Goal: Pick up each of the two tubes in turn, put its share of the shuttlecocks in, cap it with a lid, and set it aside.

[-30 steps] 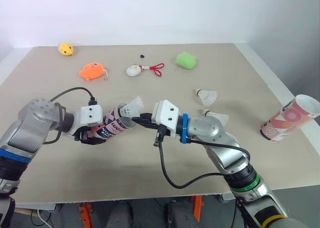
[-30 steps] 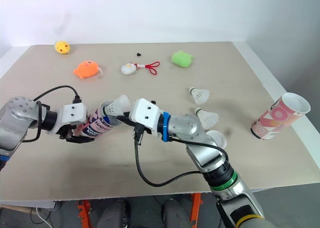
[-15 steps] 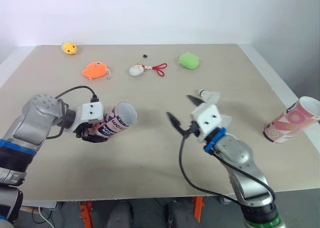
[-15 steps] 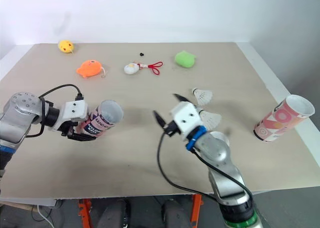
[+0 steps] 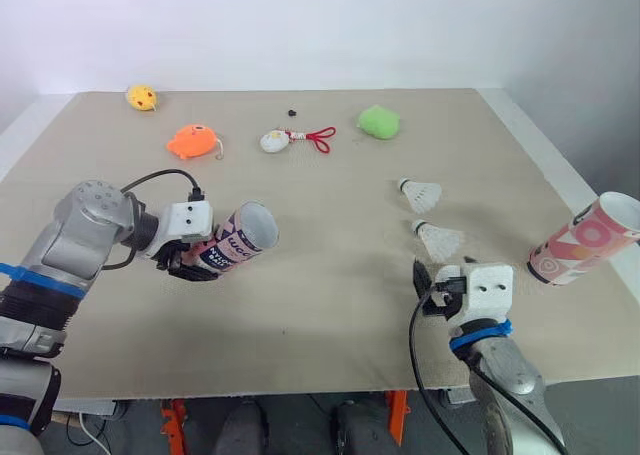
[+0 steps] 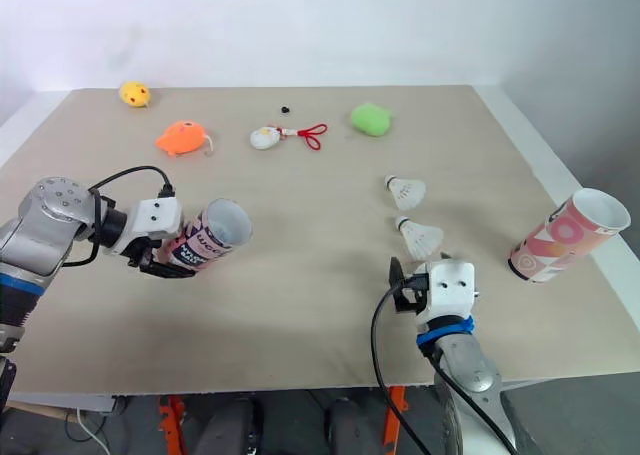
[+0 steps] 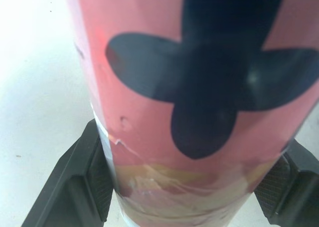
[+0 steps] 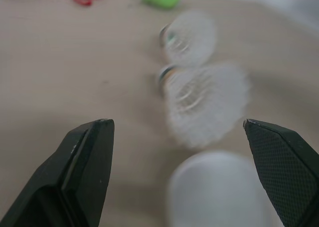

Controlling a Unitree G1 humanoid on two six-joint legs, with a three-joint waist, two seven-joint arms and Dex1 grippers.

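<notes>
Well, my left gripper point(image 5: 188, 262) pinches the tube point(image 5: 240, 238), mouth tilted up. Well right of that tube, my right gripper point(image 5: 424, 279) hangs spread beside two shuttlecocks point(image 5: 438, 241). Closing carelessly could flick them away. A blurred pale disc point(image 8: 214, 192) nearby may be a lid, and the tube's inside is hidden.

On the far worktop point(image 5: 330, 245) lie a yellow toy point(image 5: 141, 97), an orange toy point(image 5: 194, 141) and a green toy point(image 5: 379, 122). A white charm point(image 5: 272, 141) lies between the latter two.
</notes>
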